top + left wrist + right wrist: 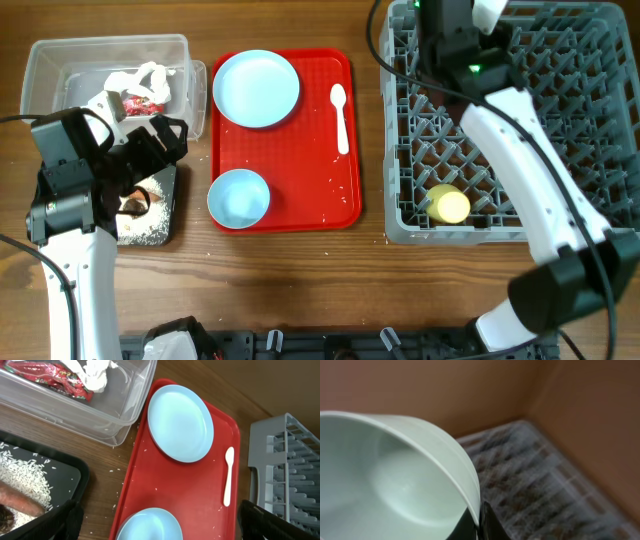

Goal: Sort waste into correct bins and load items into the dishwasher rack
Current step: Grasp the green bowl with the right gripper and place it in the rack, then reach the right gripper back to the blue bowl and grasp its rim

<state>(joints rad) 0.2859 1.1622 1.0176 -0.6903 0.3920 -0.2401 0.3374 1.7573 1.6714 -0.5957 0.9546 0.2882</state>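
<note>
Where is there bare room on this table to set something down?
The red tray is bare right of the bowl, below the spoon. Bare tabletop runs between that tray and the rack. Crowded: clear tub, black tray and left gripper bunch at left.

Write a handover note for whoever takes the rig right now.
Left gripper: open, empty, between black tray and red tray.
Right gripper: shut on mint bowl at its rim, over the rack.
Done: wrapper and tissue in clear tub; rice and sausage stick in black tray; yellow cup in rack.
Left: rack the held bowl, then plate, second bowl and spoon, all on the red tray.
</note>
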